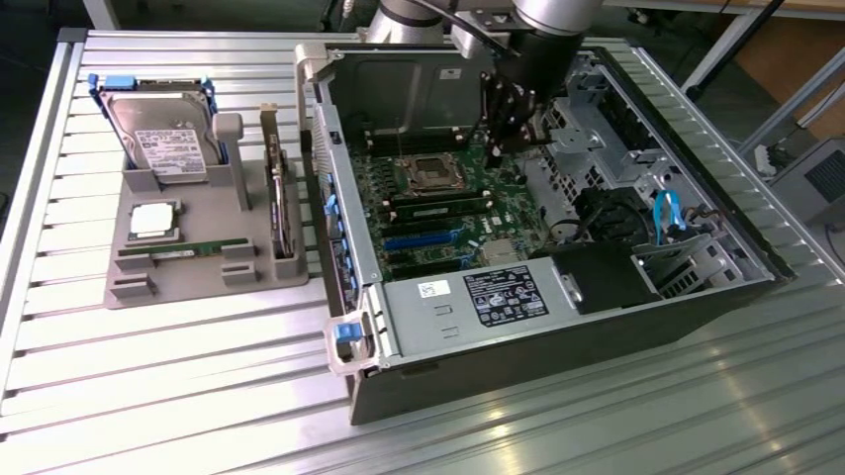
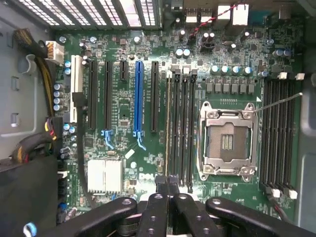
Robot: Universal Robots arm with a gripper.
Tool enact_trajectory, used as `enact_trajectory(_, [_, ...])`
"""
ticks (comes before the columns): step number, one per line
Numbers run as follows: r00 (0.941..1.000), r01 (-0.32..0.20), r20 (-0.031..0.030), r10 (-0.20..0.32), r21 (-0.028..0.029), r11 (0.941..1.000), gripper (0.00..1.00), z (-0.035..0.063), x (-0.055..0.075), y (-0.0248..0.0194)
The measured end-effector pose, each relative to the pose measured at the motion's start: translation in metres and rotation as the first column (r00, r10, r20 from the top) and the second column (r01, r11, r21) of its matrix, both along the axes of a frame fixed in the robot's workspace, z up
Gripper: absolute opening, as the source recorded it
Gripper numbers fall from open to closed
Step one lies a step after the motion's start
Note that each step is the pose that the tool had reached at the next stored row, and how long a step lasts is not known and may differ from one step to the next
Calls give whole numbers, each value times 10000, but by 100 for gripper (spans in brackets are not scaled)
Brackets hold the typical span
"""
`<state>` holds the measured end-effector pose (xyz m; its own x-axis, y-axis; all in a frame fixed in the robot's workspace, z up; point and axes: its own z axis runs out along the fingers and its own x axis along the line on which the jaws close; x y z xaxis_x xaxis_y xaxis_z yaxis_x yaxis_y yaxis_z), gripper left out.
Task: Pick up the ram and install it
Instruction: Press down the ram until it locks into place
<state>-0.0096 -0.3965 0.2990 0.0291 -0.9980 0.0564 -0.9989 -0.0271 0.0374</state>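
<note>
gripper [image 2: 168,185] is over the open pc case [image 1: 739,297], hanging above the motherboard [image 2: 123,123] near the empty cpu socket [image 2: 227,143]. fingers pressed together, nothing between them, so no grasp. the ram [image 1: 185,250] is not in hand: one green stick lies flat in its slot on the grey parts tray [image 1: 198,292], on the exterior view's left, well apart from the arm. tray keeps each part in a fixed nest, presumably so picks are repeatable: hard drive [image 1: 165,143] propped at the back, silver processor [image 1: 154,220] in front of it, dark expansion card [image 1: 276,193] on edge along the tray's case-side edge. wrist view looks straight down on the dimm slots [image 2: 180,128] beside the socket; one slot looks like it has a stick seated edge-on, can't confirm.
</note>
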Motion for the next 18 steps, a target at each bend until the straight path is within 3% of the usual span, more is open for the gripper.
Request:
enact_trajectory(16, [10000,0,0,0,0,10000,10,1,5,0])
enact_trajectory(18, [9993,379,0,-379,-1,9993,10,0,5,0])
